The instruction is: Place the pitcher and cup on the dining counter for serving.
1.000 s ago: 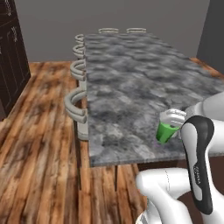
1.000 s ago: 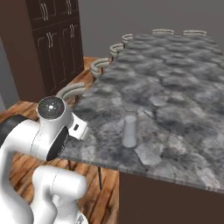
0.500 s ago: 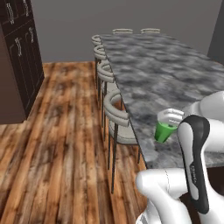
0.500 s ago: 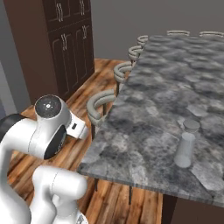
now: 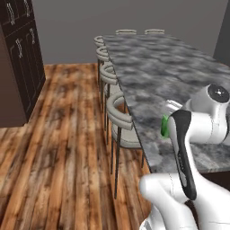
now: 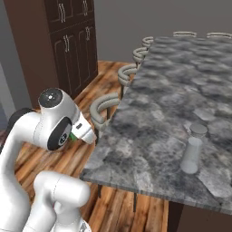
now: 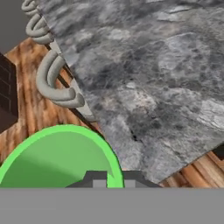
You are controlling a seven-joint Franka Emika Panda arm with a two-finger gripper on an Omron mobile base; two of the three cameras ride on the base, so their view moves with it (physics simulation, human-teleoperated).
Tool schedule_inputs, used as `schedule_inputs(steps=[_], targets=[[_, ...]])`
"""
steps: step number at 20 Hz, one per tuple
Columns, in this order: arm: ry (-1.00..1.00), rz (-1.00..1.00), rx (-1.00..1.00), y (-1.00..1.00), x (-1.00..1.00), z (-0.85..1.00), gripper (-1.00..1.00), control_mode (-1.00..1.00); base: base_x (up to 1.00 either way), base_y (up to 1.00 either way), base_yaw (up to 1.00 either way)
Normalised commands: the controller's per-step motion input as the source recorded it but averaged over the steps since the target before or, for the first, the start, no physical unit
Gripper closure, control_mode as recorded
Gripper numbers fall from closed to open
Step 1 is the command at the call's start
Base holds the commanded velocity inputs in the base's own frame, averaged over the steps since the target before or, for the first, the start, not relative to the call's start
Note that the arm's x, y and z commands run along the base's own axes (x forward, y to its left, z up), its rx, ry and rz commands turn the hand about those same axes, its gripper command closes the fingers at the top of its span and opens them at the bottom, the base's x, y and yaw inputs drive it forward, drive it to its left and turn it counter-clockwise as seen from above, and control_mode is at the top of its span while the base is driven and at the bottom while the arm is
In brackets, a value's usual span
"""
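Observation:
My gripper (image 7: 113, 180) is shut on the bright green cup (image 7: 61, 159), whose round rim sits at the lower left of the hand view. A sliver of the cup (image 5: 164, 127) peeks out beside my forearm in the left base view, above the counter's near corner. The cup (image 6: 72, 136) shows again as a green spot under my wrist, left of the slab's edge. The pale grey pitcher (image 6: 192, 152) stands upright on the dining counter (image 6: 149, 122) near its close end. The marble dining counter (image 5: 152, 72) stretches away; the counter (image 7: 148, 74) lies ahead of the hand.
Curved-back stools (image 5: 117, 107) line the counter's left side, and the nearest stool (image 6: 103, 103) is close to my arm. Stools (image 7: 51, 83) also show past the cup. Tall dark cabinets (image 6: 68, 41) stand at the left over a wooden floor (image 5: 58, 134).
The whole picture has shifted: the base has swung left, so the counter and pitcher sit further right in both base views. The cup stays in the gripper.

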Motion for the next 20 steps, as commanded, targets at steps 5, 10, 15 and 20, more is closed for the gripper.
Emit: schedule_inputs(steps=[5, 10, 15, 20], targets=[[0.11, -0.44, 0.05, -0.94, 0.34, -0.01, 1.00, -1.00, 0.00, 0.00, 0.00], [0.04, -0.29, 0.01, -1.00, 0.10, -0.24, 1.00, -1.00, 0.00, 0.00, 0.00], [0.11, -0.17, 0.00, -0.90, 0.55, -0.35, 1.00, -1.00, 0.00, 0.00, 0.00], [0.13, -0.09, 0.00, -0.11, 0.71, -0.35, 1.00, -1.00, 0.00, 0.00, 0.00]])
